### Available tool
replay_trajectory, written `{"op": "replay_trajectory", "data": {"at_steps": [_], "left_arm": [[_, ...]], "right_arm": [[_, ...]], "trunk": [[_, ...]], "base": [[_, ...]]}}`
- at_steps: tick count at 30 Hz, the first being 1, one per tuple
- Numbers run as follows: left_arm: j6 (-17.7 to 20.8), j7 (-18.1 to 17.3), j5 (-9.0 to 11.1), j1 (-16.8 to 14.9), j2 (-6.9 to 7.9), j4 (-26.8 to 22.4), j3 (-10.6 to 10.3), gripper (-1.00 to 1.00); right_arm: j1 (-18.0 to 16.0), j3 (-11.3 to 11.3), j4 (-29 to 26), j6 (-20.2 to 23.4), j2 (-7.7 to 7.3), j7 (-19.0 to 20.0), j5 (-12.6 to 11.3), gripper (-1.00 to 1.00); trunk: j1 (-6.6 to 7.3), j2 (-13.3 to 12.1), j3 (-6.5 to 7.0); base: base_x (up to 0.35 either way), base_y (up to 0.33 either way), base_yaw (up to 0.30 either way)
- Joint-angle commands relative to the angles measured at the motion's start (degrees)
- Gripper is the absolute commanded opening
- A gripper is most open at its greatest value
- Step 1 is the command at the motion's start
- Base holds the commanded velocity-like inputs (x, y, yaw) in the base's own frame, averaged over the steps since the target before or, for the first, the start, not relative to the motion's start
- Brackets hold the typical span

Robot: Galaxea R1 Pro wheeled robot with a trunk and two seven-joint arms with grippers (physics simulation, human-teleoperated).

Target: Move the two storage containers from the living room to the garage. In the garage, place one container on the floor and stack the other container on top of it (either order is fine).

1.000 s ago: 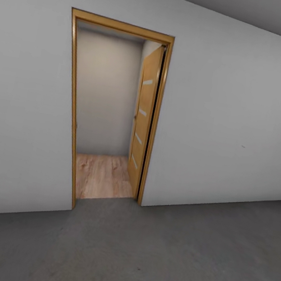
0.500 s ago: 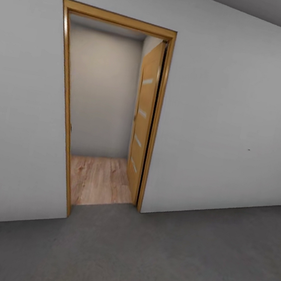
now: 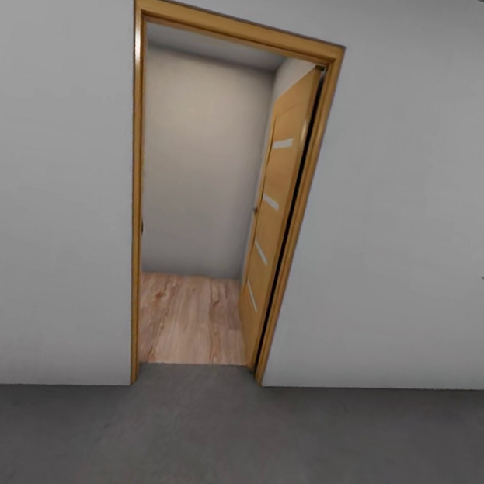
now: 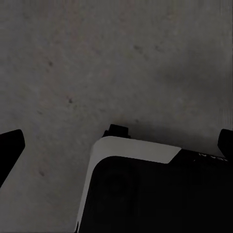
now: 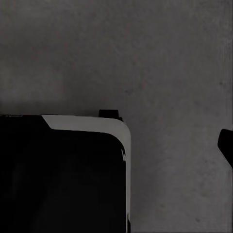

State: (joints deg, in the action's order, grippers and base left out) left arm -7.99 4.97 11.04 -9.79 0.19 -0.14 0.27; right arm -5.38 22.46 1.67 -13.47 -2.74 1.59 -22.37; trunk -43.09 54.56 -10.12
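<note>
Grey concrete floor (image 3: 277,453) of the garage runs up to a plain light wall (image 3: 423,194) with one wood-framed doorway (image 3: 211,190) in it, its door (image 3: 274,216) swung inward and standing open against the far side of the frame; beyond it lies a strip of light plank floor (image 3: 194,317). Neither storage container appears in these pictures, so where they sit cannot be told from here (presumably somewhere past that doorway). Both wrist cameras look down at the concrete, with the robot's white-and-black base (image 4: 145,189) below the left hand (image 4: 116,138) and again below the right hand (image 5: 121,141). Only dark finger edges (image 4: 10,145) show at the borders of the left wrist picture, set wide apart with nothing between them; for the right, one dark tip (image 5: 225,145) is too little to tell its opening. The step in hand looks like driving through to fetch a container: I would centre the base on the opening, keep clear of the door's edge, and keep both arms tucked low.
</note>
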Motion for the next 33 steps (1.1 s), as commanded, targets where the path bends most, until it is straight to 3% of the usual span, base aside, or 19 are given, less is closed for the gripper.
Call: {"op": "replay_trajectory", "data": {"at_steps": [1, 8, 33], "left_arm": [[-0.2, 0.0, 0.3, -0.1, -0.01, 0.1, 0.0, 1.00], [-0.2, 0.0, 0.3, -0.1, -0.01, 0.1, 0.0, 1.00], [-0.1, 0.0, 0.3, -0.1, -0.01, 0.1, 0.0, 1.00]], "right_arm": [[-0.1, 0.5, 0.2, -0.3, 0.01, 0.2, -0.6, 1.00], [-0.1, 0.5, 0.2, -0.3, -0.11, 0.2, -0.6, 1.00], [-0.1, 0.5, 0.2, -0.3, -0.09, 0.2, -0.6, 1.00]], "trunk": [[-0.04, 0.0, -0.08], [-0.04, 0.0, -0.08], [-0.04, 0.0, -0.08]], "base": [[0.323, 0.000, 0.268], [0.323, 0.000, 0.165], [0.323, 0.000, 0.002]]}}
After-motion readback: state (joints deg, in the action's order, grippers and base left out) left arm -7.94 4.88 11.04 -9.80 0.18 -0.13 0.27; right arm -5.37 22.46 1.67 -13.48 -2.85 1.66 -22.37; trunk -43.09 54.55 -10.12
